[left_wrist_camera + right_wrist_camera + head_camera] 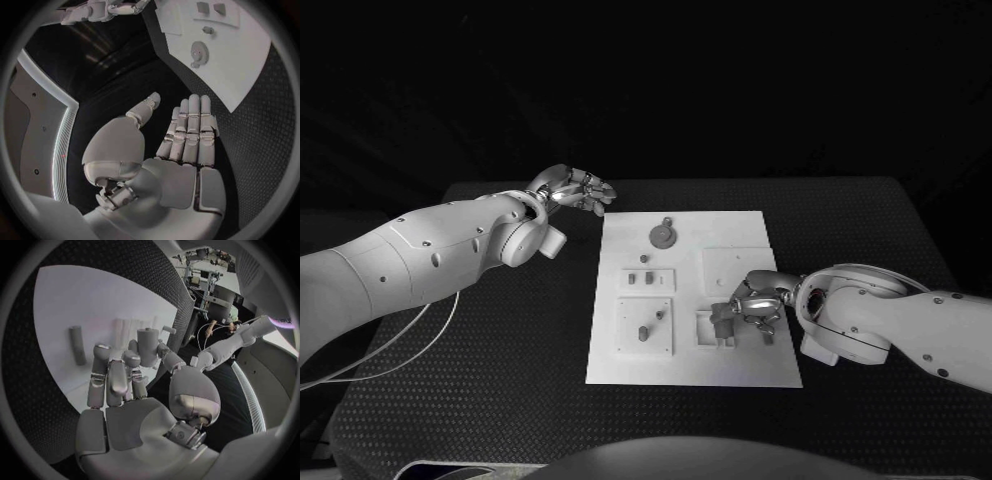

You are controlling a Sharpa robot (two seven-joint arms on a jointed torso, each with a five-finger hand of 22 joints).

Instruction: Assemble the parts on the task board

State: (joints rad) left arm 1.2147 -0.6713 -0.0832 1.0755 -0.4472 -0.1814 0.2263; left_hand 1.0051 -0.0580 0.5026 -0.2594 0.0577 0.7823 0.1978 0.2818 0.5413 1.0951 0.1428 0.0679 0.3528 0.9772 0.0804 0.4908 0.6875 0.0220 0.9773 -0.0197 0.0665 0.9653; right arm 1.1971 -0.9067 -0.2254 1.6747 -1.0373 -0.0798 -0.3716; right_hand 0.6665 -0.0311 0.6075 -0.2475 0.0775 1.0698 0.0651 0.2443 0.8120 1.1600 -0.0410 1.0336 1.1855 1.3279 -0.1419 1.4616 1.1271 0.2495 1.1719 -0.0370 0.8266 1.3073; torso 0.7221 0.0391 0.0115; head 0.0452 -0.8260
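At four o'clock on the board, your right hand is holding a chunky grey part over an open white tray. Your left hand is idling open at ten o'clock, holding nothing.

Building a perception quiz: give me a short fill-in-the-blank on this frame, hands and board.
1. The left hand holds ____.
2. The round gear-like part lies at the task board's ____ end, away from the robot.
3. The ____ hand has its fingers at a grey part on the board.

Missing: nothing; far; right
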